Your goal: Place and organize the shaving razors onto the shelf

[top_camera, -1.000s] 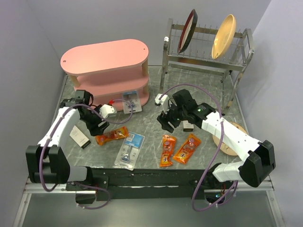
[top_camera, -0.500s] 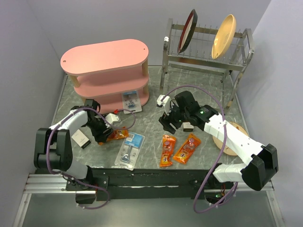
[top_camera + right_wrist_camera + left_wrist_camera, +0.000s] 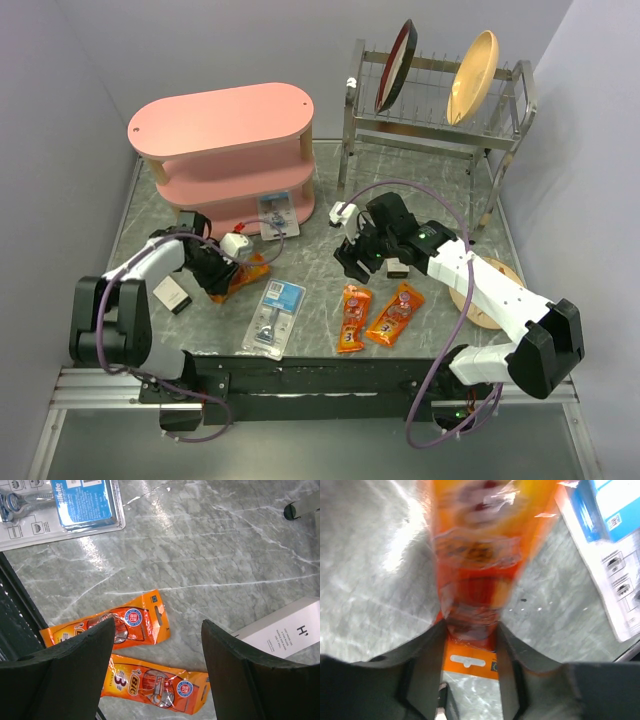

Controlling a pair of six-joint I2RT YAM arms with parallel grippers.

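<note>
The pink shelf [image 3: 220,150] stands at the back left. One razor blister pack [image 3: 276,215] lies on its bottom tier, sticking out at the front. The other blister pack [image 3: 274,316] lies flat on the table; it also shows in the left wrist view [image 3: 615,555] and the right wrist view [image 3: 65,505]. My left gripper [image 3: 226,274] [image 3: 470,630] is low on the table, its jaws closing on the hanging end of an orange packet [image 3: 246,271] [image 3: 480,540]. My right gripper [image 3: 355,258] [image 3: 157,630] is open and empty above the table's middle.
Two more orange packets [image 3: 352,318] [image 3: 393,313] lie in front of the right gripper. A white-and-black box [image 3: 172,294] lies by the left arm, another [image 3: 397,267] under the right arm. A metal dish rack [image 3: 430,110] with plates stands at the back right.
My left gripper has dropped onto the orange packet, which shifted slightly. The right arm has hardly moved.
</note>
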